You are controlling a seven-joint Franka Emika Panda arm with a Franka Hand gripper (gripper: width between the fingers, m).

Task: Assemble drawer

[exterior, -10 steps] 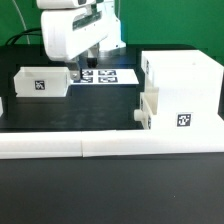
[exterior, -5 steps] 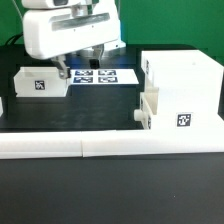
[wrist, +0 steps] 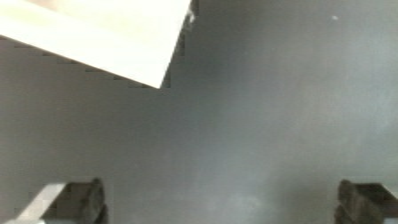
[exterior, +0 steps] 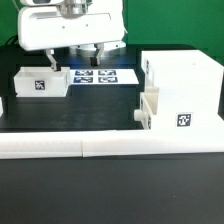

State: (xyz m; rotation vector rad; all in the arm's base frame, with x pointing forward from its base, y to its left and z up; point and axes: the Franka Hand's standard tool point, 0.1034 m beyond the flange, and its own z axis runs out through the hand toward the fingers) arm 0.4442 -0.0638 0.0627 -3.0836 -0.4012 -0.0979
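The drawer's tall white housing (exterior: 183,85) stands at the exterior view's right, tag on its front. One small tray (exterior: 148,110) sits partly in its open side. A second tray (exterior: 40,83), tagged, lies loose on the black table at the exterior view's left. My gripper (exterior: 76,60) hangs above the table between this tray and the marker board (exterior: 98,75), just right of the tray. It is open and empty. In the wrist view both fingertips (wrist: 71,203) stand wide apart over bare table, with a white corner (wrist: 98,35), probably the loose tray's, ahead of them.
A long low white barrier wall (exterior: 110,148) runs along the front of the table. Another white piece (exterior: 2,105) shows at the exterior view's left edge. Cables lie behind the arm at the back.
The gripper has moved toward the exterior view's left a little, staying beside the loose tray and at about the same height. It stays open. The parts have not moved.
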